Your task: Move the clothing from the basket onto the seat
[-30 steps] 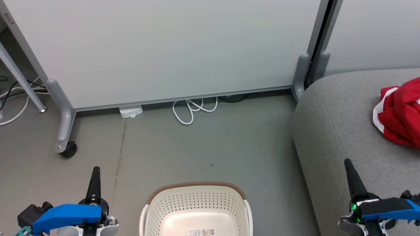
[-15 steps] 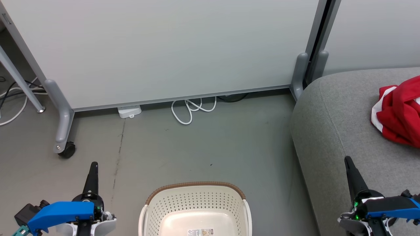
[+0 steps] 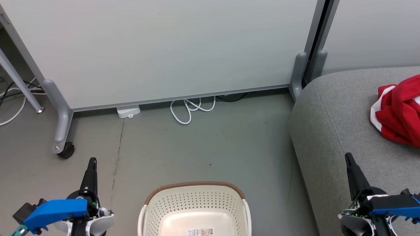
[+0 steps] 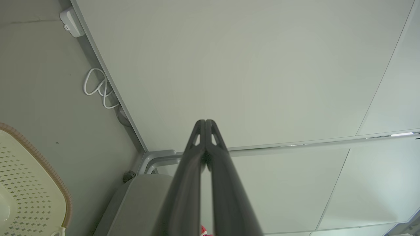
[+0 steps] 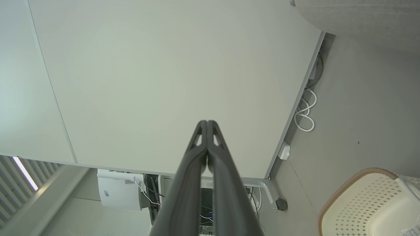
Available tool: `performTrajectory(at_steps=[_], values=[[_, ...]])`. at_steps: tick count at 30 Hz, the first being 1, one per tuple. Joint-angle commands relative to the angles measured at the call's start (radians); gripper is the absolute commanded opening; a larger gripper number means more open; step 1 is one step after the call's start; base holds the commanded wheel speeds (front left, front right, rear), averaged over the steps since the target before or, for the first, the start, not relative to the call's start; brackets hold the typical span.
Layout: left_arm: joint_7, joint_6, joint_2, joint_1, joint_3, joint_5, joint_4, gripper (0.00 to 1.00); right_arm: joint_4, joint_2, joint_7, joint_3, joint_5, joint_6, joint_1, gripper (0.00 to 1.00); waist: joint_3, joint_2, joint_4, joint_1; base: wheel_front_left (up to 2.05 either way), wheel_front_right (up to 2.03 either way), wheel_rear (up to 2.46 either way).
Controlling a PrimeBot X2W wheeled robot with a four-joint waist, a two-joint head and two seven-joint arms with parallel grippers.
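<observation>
The cream basket (image 3: pixel 195 209) with a brown rim stands on the floor at the bottom centre; its inside shows a bare bottom with a label. Red clothing (image 3: pixel 398 111) with a white stripe lies bunched on the grey seat (image 3: pixel 331 121) at the right. My left gripper (image 3: pixel 93 161) is shut, empty, to the left of the basket. Over the seat's front part, my right gripper (image 3: pixel 347 156) is shut and empty too. In the left wrist view my left gripper (image 4: pixel 205 122) has its tips together, with the basket (image 4: pixel 29 183) at lower left. The right wrist view shows my right gripper (image 5: pixel 207 123) shut and the basket (image 5: pixel 364 203) at lower right.
A pale partition panel (image 3: pixel 164 49) on grey legs with a caster (image 3: pixel 65 151) stands behind. A white cable (image 3: pixel 190 109) and a power strip (image 3: pixel 128 111) lie on the floor at its foot. A slanted metal leg (image 3: pixel 19 85) is at the far left.
The whole head view has shifted slightly, so the camera moved. Both grippers have edged upward a little in the picture and stay shut.
</observation>
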State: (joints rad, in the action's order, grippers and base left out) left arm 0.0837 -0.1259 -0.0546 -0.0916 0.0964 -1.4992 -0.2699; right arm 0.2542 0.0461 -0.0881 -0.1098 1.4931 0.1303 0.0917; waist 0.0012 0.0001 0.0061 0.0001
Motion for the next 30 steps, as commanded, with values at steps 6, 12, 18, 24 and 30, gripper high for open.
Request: performTrajectory(at_steps=[6,12,18,24,30], values=[[0.015,-0.008,0.002,-0.019,0.012,-0.052,0.016,0.0,-0.009,0.006,-0.014,-0.004,0.056,0.001,0.018,0.0,0.001,-0.0001,-0.002,-0.0001,0.0,0.0,0.0],[0.027,-0.008,0.004,-0.021,0.017,-0.089,0.023,0.0,-0.011,0.007,-0.024,-0.005,0.096,0.001,0.021,0.0,0.001,-0.0001,-0.004,-0.0001,0.0,0.0,0.0],[0.034,-0.006,0.005,-0.022,0.021,-0.115,0.028,0.0,-0.012,0.007,-0.029,-0.005,0.122,0.001,0.023,0.0,0.002,-0.0001,-0.006,-0.0001,0.0,0.0,0.0],[0.034,-0.006,0.005,-0.022,0.021,-0.115,0.028,0.0,-0.011,0.007,-0.029,-0.005,0.121,0.001,0.022,0.0,0.002,-0.0001,-0.006,-0.0001,0.0,0.0,0.0],[0.034,-0.006,0.005,-0.022,0.021,-0.115,0.028,0.0,-0.012,0.007,-0.029,-0.005,0.121,0.001,0.022,0.0,0.002,-0.0001,-0.006,-0.0001,0.0,0.0,0.0]])
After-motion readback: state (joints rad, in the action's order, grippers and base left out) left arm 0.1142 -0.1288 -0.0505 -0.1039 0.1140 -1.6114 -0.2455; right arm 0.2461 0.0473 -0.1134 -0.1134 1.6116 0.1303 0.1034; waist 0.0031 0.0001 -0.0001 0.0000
